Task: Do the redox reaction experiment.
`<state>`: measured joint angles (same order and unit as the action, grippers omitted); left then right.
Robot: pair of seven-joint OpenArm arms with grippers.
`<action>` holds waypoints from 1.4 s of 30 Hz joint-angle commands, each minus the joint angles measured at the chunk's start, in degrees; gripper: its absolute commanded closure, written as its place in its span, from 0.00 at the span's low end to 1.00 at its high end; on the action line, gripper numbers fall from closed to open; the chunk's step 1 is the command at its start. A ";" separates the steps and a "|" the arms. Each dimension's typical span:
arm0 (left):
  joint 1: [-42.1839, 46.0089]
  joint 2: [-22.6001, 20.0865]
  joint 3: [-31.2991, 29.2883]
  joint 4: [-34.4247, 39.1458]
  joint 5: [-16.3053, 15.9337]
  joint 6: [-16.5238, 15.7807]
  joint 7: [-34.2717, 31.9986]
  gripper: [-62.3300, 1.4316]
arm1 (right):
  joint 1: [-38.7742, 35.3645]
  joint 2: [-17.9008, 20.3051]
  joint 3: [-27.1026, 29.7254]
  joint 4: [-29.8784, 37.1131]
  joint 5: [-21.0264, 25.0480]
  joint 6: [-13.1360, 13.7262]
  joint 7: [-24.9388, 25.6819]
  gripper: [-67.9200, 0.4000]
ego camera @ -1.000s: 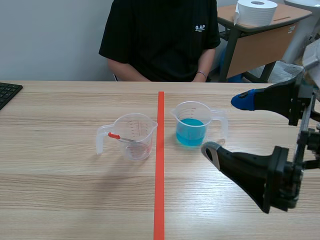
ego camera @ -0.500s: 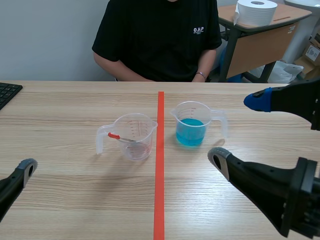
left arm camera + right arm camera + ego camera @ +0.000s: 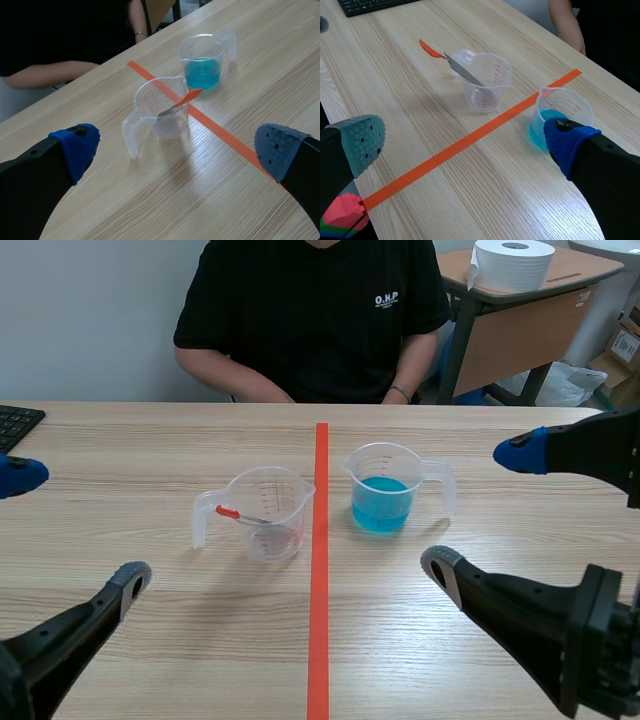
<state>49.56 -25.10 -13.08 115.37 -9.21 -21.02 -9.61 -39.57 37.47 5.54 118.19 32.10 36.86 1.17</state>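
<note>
Plenty of room on this one. The wood-grain table (image 3: pixel 150 640) has a wide bare strip on the robot's side of the cups. The far edge runs right in front of the person (image 3: pixel 310 315) sitting across.

Both cups sit mid-table, either side of the orange tape line. The clear plastic measuring cup (image 3: pixel 268 512) holds a thin metal spatula (image 3: pixel 240 515) with a red handle leaning on its rim. Its loop handle points away from the line. The second cup (image 3: pixel 385 490) is the same moulded shape and holds bright blue liquid, about halfway up the cup.

The left gripper (image 3: pixel 75 525) hangs high above the table, fingers spread wide with nothing between them, well apart from the clear cup. The right gripper (image 3: pixel 480 508) is also spread wide and empty, near the handle side of the blue cup without touching it.

Both cups have printed scale marks, too small to read. The black shirt has small white lettering, looks like "O.H.P". A keyboard (image 3: pixel 15 425) pokes in at the table's edge, and a paper roll (image 3: pixel 512 262) sits on the desk behind.
</note>
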 commanded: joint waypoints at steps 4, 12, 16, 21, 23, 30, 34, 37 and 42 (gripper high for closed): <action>-2.16 0.46 -0.26 0.20 -0.44 0.48 -0.87 0.00 | 0.35 0.26 0.24 0.35 0.00 -0.04 0.83 0.00; -2.62 0.46 -0.26 0.20 -0.44 0.24 -0.85 0.00 | 0.35 0.24 0.24 0.35 -0.90 -0.02 0.83 0.00; -2.62 0.46 -0.26 0.17 -0.42 0.24 -0.83 0.00 | 0.35 0.24 0.24 0.35 -2.73 -0.02 0.83 0.00; -2.62 0.46 -0.26 0.17 -0.39 0.24 -0.81 0.00 | 0.35 0.24 0.24 0.35 -4.92 -0.02 0.83 0.00; -2.62 0.46 -0.26 0.17 -0.39 0.24 -0.81 0.00 | 0.35 0.24 0.24 0.35 -4.94 -0.02 0.83 0.00; -2.62 0.46 -0.26 0.15 -0.39 0.24 -0.81 0.00 | 0.35 0.24 0.24 0.35 -4.92 -0.02 0.83 0.00; -2.62 0.46 -0.26 0.15 -0.39 0.24 -0.83 0.00 | 0.35 0.24 0.24 0.35 -4.92 -0.02 0.83 0.00; -2.62 0.46 -0.26 0.15 -0.39 0.24 -0.85 0.00 | 0.35 0.24 0.24 0.35 -4.92 -0.02 0.83 0.00; -2.78 0.46 -0.26 0.15 -0.39 0.26 -0.85 0.00 | 0.37 0.26 0.24 0.35 -4.94 -0.02 0.83 0.00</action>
<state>46.83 -25.06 -13.08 115.33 -9.19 -20.86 -9.63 -39.57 37.47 5.54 118.19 26.50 36.86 1.15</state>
